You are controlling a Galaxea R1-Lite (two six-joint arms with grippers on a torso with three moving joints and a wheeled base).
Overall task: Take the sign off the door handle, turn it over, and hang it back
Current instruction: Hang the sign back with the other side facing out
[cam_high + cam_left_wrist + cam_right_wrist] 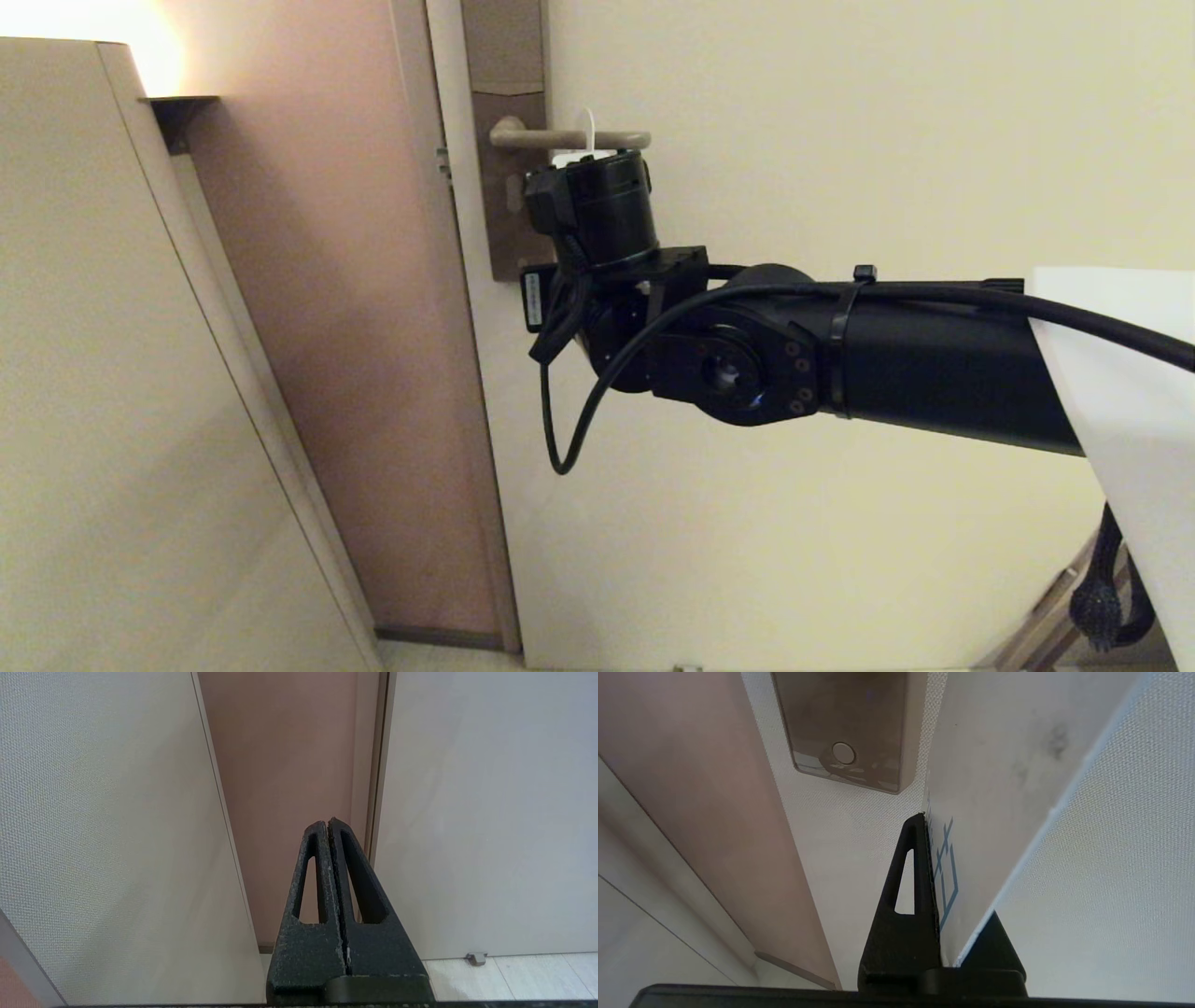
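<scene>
My right gripper (927,817) is shut on the sign (994,788), whose white side with blue text faces the camera. In the head view the right arm reaches up to the door handle (541,140), and the sign shows only as a thin white edge (589,129) crossing the lever. I cannot tell whether the sign hangs on the lever. The brown-grey backplate (509,201) with its keyhole (844,752) lies just left of the sign. My left gripper (329,823) is shut and empty, low near the floor, away from the handle.
The cream door (794,513) fills the right side and its frame edge (467,373) runs down the middle. A pinkish wall (336,327) and a beige panel (112,373) stand to the left. A doorstop (476,958) sits on the floor.
</scene>
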